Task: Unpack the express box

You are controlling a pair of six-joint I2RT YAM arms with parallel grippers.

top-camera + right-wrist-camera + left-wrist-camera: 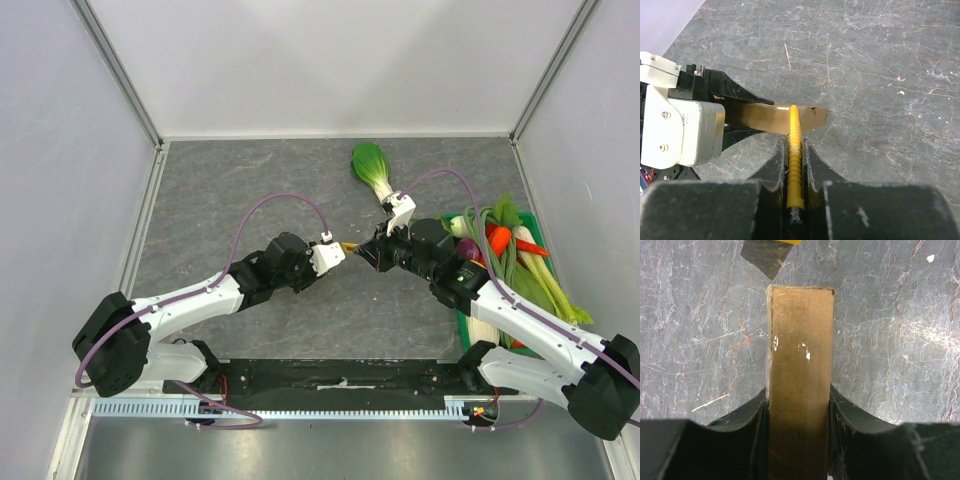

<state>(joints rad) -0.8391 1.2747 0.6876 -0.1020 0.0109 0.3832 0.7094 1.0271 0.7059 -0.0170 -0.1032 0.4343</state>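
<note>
Sensibly, the left gripper (799,402) clamped the express box (801,335) steady while the right gripper (795,152) tightly pinched a yellow cutter (794,125)

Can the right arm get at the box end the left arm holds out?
Likely yes: the left tool grips the express box at one end, leaving the other end clear, and the yellow ridged stick shut in the right tool is held just short of it.

White arms (190,300), purple cables (285,197), right end effector (793,150) black.
</note>
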